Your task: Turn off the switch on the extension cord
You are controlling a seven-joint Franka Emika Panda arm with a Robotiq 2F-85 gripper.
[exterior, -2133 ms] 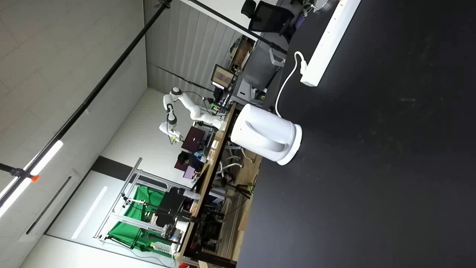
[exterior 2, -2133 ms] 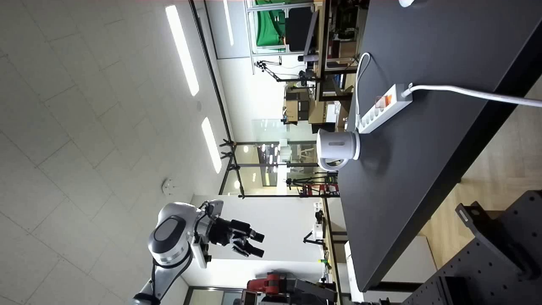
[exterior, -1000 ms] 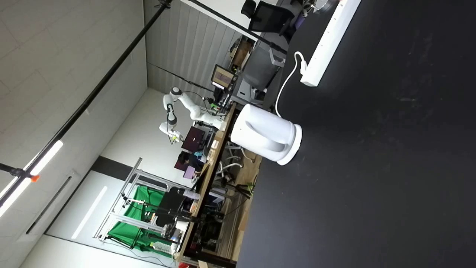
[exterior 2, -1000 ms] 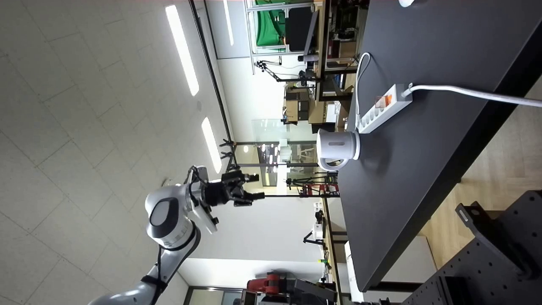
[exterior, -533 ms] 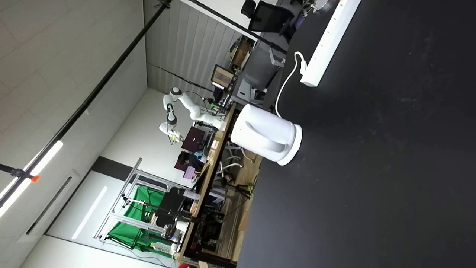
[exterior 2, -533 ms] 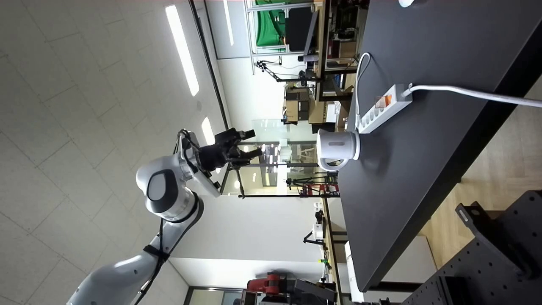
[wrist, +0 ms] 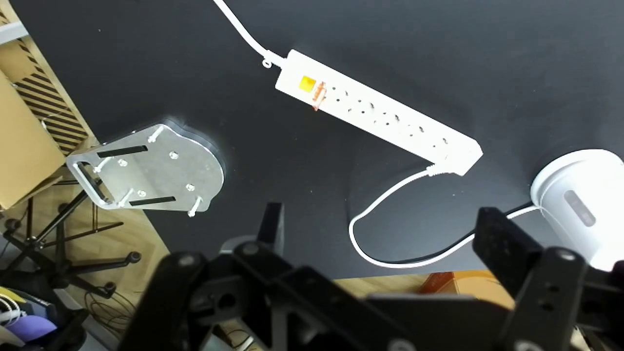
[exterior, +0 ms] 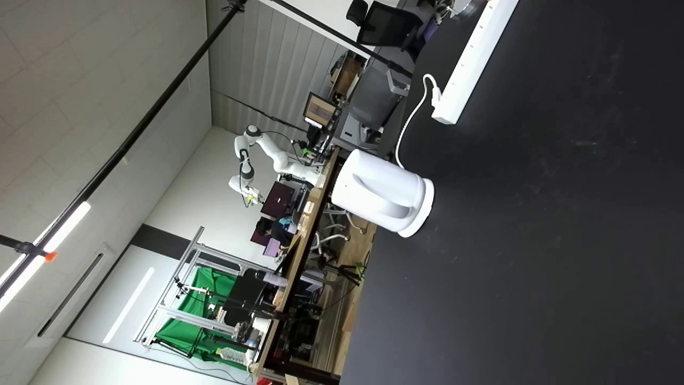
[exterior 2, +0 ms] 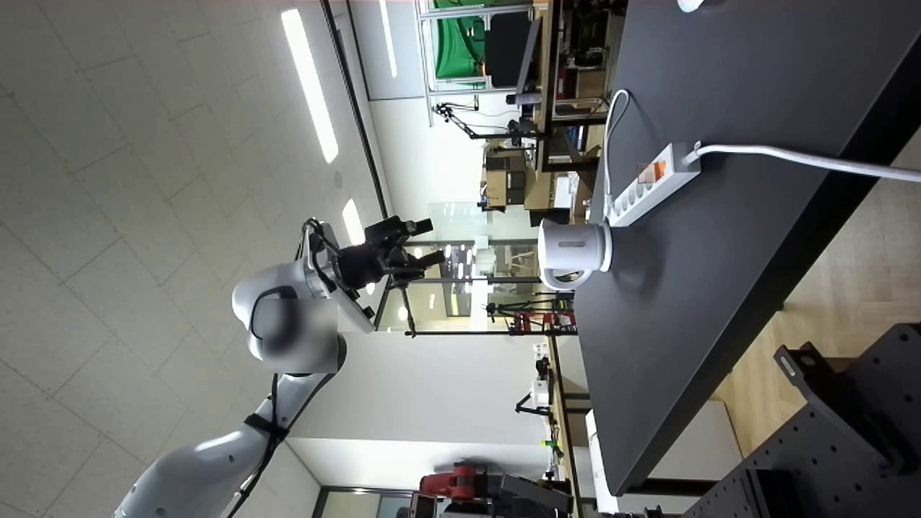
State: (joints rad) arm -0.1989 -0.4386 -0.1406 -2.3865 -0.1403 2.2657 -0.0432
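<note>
The extension cord is a long white power strip on the dark table, seen in both exterior views (exterior: 475, 61) (exterior 2: 646, 191) and in the wrist view (wrist: 380, 114). Its switch (wrist: 307, 84) glows yellow-orange at the end where the thick cable enters; it looks orange in an exterior view (exterior 2: 658, 170). A clear orange piece (wrist: 319, 95) sticks up beside the switch. A white plug sits in the opposite end. My gripper (exterior 2: 436, 242) is open and empty, high above the table and apart from the strip. In the wrist view the fingers (wrist: 382, 214) are wide apart below the strip.
A white jug-like kettle stands near the strip's plug end, in both exterior views (exterior: 382, 192) (exterior 2: 572, 244) and the wrist view (wrist: 590, 204). A white cord (wrist: 358, 243) loops between them. A metal plate with bolts (wrist: 170, 170) lies at the table edge.
In an exterior view my arm and open gripper have moved up the picture over two seconds, and have barely moved in the last half second. The strip and kettle stay put.
</note>
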